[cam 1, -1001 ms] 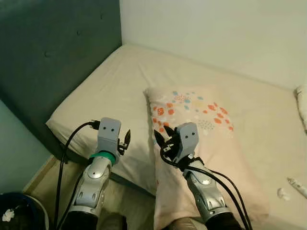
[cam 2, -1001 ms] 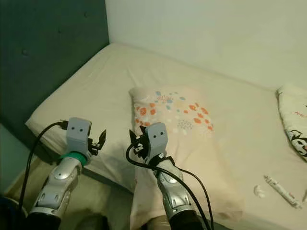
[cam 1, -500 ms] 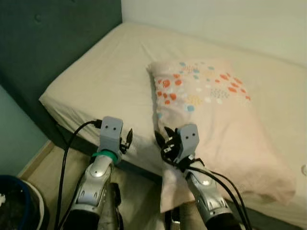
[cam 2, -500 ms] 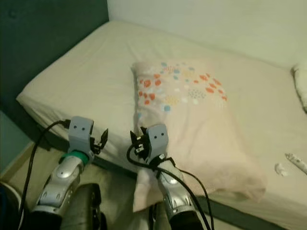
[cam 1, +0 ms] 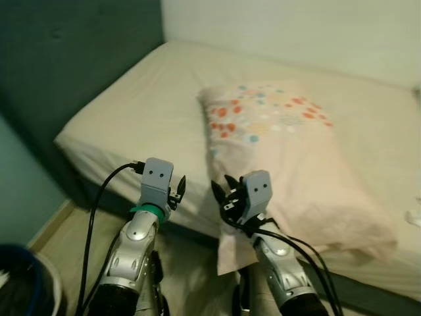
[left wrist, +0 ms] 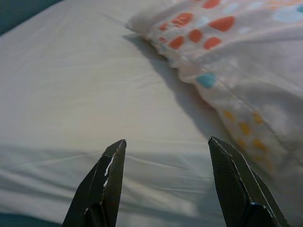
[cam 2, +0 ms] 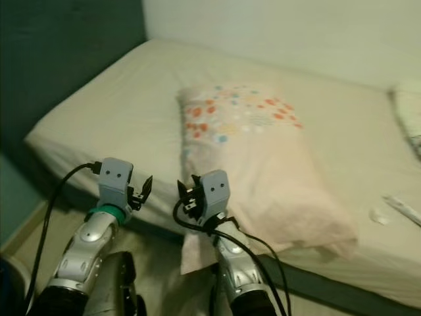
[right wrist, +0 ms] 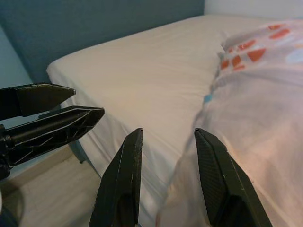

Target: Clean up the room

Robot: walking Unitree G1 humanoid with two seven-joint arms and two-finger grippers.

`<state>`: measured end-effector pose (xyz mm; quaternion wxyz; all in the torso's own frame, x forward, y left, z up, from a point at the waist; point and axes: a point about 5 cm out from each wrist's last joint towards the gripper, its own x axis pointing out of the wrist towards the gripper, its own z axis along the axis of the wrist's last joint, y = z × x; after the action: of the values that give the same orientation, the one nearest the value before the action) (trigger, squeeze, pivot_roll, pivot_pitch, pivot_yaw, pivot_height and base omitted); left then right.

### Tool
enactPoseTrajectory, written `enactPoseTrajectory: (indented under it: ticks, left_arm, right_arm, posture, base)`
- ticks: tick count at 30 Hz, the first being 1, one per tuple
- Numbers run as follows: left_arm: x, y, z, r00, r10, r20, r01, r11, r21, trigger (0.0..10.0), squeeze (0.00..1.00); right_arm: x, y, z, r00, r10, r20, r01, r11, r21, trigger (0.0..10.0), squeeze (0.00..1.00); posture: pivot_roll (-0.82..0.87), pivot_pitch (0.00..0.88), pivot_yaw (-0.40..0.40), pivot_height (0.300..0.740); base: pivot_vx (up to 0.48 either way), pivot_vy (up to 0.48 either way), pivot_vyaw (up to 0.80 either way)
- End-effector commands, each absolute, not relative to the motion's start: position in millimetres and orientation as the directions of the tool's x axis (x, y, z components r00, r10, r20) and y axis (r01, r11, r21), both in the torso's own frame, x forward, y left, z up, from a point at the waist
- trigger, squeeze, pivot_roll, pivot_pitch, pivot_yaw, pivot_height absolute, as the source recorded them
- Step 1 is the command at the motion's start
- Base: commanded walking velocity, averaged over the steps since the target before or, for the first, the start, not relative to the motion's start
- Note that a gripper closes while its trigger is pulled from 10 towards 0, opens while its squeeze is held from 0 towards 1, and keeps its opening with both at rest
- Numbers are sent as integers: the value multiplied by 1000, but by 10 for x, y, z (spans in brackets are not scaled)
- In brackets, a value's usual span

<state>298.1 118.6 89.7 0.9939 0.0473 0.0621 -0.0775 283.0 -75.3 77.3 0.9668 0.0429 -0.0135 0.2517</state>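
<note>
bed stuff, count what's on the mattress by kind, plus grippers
pale pink pillow with orange and blue dots: 1
small white tube by the bed's right edge: 1
small white scrap beside it: 1
black two-fingered grippers, left and right: 2
second patterned cushion at the right edge: 1
total: 6

The head views are soft with blur, so the pillow's printed dots read only as smeared orange and blue spots. Its near corner hangs over the bed edge, partly hidden behind the right gripper. A dark round container is cut off at the lower left corner, its contents too blurred to tell. On the sheet at the right edge lie a small white scrap and a long white thing, both too blurred to identify. A second patterned cushion is cropped by the right edge
</note>
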Motion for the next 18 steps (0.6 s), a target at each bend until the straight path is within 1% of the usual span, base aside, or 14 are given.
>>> enactPoseTrajectory:
  ticks: [1,4,6,7,8,9,11,12,13,14,15,16,18]
  left_arm:
    - [2964,1204,853,978,-141,-152,155,984,88,10000,0]
    - [2974,1200,868,979,-140,-147,153,985,82,10000,0]
    - [3019,1201,940,981,-142,-135,148,988,35,10000,0]
    - [3019,1201,940,981,-142,-135,148,988,35,10000,0]
    - [3062,1197,1024,981,-153,-123,153,988,-17,10000,0]
    - [3062,1197,1024,981,-153,-123,153,988,-17,10000,0]
    - [3202,1167,1323,976,-203,-73,189,968,-168,10000,0]
    - [3202,1167,1323,976,-203,-73,189,968,-168,10000,0]
    - [3268,1124,1490,968,-247,-42,232,947,-223,10000,0]
    - [3268,1124,1490,968,-247,-42,232,947,-223,10000,0]
    - [3316,1082,1615,959,-284,-16,273,934,-228,10000,20]
    - [3349,1051,1695,951,-310,-3,301,927,-225,10000,1000]
    - [3390,1034,1746,944,-330,-6,321,923,-213,10000,1000]
  right_arm:
    - [2816,-753,747,875,482,42,-484,870,95,10000,0]
    - [2818,-759,756,876,479,48,-482,872,86,10000,0]
    - [2854,-806,828,882,465,76,-468,883,35,10000,0]
    - [2854,-806,828,882,465,76,-468,883,35,10000,0]
    - [2898,-854,908,888,449,103,-451,892,-2,10000,0]
    - [2898,-854,908,888,449,103,-451,892,-2,10000,0]
    - [3069,-1044,1269,902,372,222,-355,928,-114,10000,0]
    - [3069,-1044,1269,902,372,222,-355,928,-114,10000,0]
    - [3151,-1158,1525,898,317,306,-273,945,-179,10000,0]
    - [3151,-1158,1525,898,317,306,-273,945,-179,10000,0]
    - [3194,-1253,1769,880,271,389,-197,955,-220,10000,0]
    - [3208,-1322,1967,858,236,456,-130,959,-252,10000,0]
    - [3196,-1406,2243,815,191,547,-42,961,-273,10000,0]
  posture:
    - [18,45,6,583]
    - [18,46,5,583]
    - [18,48,5,583]
    - [18,48,5,583]
    - [15,52,4,583]
    - [15,52,4,583]
    - [17,67,4,583]
    - [17,67,4,583]
    - [12,79,7,583]
    - [12,79,7,583]
    - [8,89,6,583]
    - [2,98,5,583]
    - [-8,112,5,583]
  base:
    - [0,0,0]
    - [0,0,0]
    - [0,0,0]
    - [0,0,0]
    - [0,0,0]
    - [0,0,0]
    - [0,0,0]
    - [0,0,0]
    - [0,0,0]
    - [0,0,0]
    - [0,0,0]
    - [0,0,0]
    - [0,0,0]
